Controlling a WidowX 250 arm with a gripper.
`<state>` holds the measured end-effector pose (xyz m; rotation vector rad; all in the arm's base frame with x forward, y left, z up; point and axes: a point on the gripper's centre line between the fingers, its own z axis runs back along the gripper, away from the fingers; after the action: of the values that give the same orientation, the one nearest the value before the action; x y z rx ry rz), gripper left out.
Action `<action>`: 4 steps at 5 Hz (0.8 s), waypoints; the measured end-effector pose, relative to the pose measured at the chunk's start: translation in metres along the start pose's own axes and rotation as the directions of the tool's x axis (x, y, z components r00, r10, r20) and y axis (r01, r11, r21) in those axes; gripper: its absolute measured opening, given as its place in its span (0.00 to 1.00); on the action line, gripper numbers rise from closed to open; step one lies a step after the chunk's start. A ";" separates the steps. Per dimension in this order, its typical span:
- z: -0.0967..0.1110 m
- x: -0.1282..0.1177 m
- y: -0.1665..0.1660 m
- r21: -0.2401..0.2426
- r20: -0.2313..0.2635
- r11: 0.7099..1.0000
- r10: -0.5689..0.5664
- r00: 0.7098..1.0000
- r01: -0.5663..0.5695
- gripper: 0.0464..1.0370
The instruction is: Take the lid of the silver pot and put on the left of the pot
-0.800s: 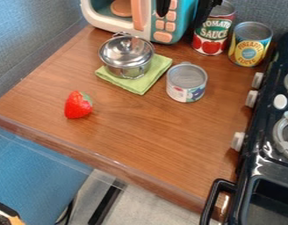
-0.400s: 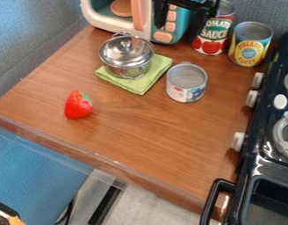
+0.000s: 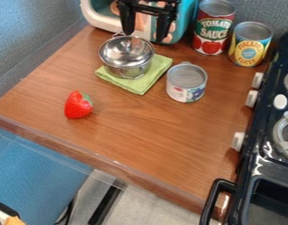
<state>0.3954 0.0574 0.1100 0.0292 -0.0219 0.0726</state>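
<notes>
We see the silver pot standing upright near the back of the wooden counter, on a folded green cloth whose corners stick out around its base. Its body is shiny, smooth metal, short and rounded, catching bright highlights and darker reflections, with a thin wire-like handle at the back rim and another low on the front. The lid sits on top, covering the mouth: a polished, gently domed round with a small knob in the middle and pale streaks of light mixed with grey across its surface. Above and behind the pot, in front of the toy microwave, we find the black gripper pointing down, its two fingers spread well apart with nothing held between them, released and apart from the lid.
</notes>
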 end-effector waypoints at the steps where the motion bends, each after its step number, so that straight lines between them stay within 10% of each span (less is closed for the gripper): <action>1: -0.007 0.003 0.021 -0.038 0.042 0.999 0.021 0.999 -0.020 0.96; 4: -0.023 0.009 0.032 -0.032 0.118 0.998 0.054 0.992 -0.050 0.96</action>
<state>0.4023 0.0904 0.0885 0.0042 -0.1426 0.1224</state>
